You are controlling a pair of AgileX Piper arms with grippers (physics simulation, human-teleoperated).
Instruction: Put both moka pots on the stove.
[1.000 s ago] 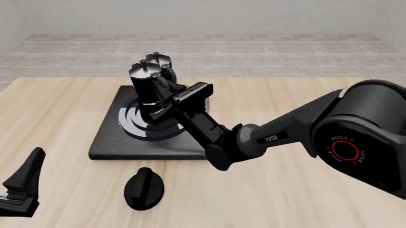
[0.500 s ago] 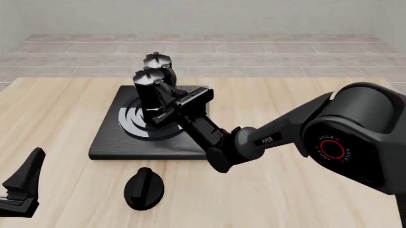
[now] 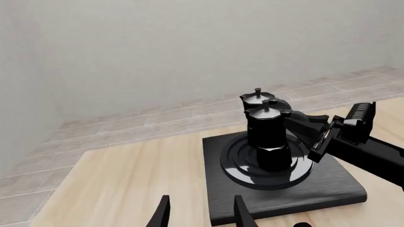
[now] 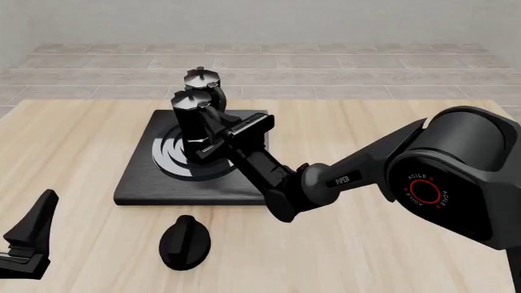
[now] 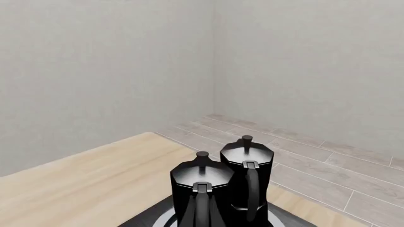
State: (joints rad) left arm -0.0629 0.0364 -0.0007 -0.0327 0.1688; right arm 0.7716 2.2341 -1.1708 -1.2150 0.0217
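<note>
Since a second ago, the nearer glossy black faceted moka pot (image 4: 190, 125) has come down from a raised, slightly leftward position onto the burner; over the last half second almost nothing has shifted.

Nearer pot: upright on the silvery-grey concentric ring burner (image 4: 175, 160) of the flat square black stove slab (image 4: 143, 183), black lid and knob uppermost. Seen also in the left wrist view (image 3: 268, 137) and in the right wrist view (image 5: 198, 191), where its curved handle faces the camera.

Farther glossy black faceted moka pot (image 4: 204, 85): upright, just behind the first, appearing to touch or nearly touch it; whether its base stands on the burner or only on the slab cannot be told. Handle faces the right wrist camera (image 5: 247, 182).

Stove: on the pale wooden tabletop (image 4: 391, 244), towards the left of centre.

Right tool (image 4: 205, 137): reaches in at the nearer pot's handle side; the front and left wrist views suggest its fingers close about the handle, but whether they actually pinch it cannot be told.

Left tool (image 3: 198, 218): low at the near left corner of the tabletop, fingers spread apart, holding nothing, well apart from the stove.

Black oval knob with a ridge (image 4: 185, 242): on the tabletop, near the stove's front edge.
</note>
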